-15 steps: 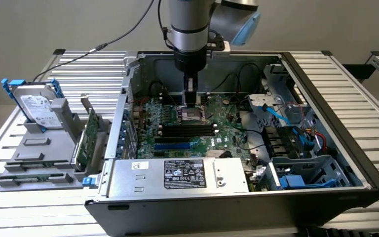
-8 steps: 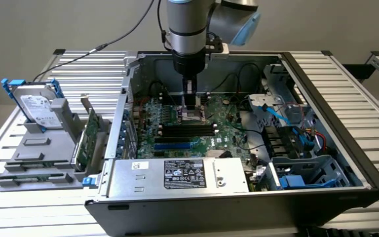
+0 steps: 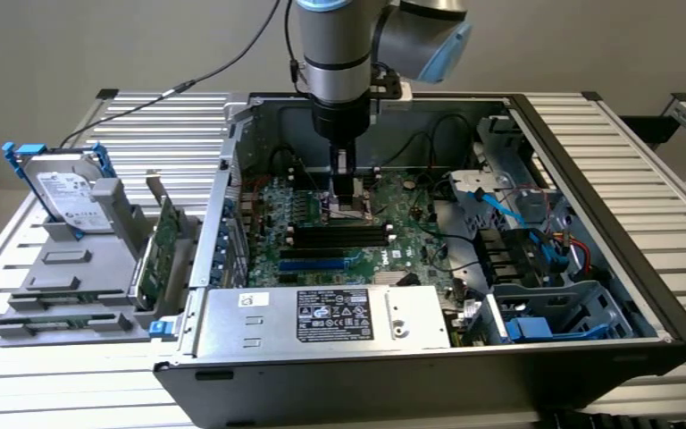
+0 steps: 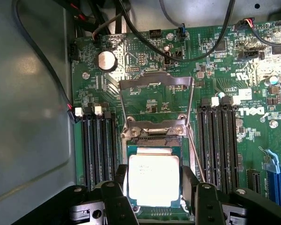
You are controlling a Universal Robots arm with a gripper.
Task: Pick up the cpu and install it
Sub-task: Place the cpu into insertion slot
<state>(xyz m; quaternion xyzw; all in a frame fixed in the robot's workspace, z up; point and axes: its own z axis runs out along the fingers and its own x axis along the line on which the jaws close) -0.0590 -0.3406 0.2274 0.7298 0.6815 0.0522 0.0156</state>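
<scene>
Standing by the rig: the arm (image 3: 340,54) runs off the top edge in the exterior view, and the gripper (image 3: 346,204) drops so deep among the board parts that I lose its tip. In the wrist view it flanks the cpu (image 4: 153,180) left and right and gets chopped by the picture edge itself. Print on the cpu, the hard drive (image 3: 67,192) label and the power supply sticker (image 3: 333,315) is too tiny to read

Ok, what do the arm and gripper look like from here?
The arm is a silver-grey tube with a light-blue joint cap and a black cable trailing off it. The gripper is narrow and dark, with black fingers fastened by silver screws.
</scene>
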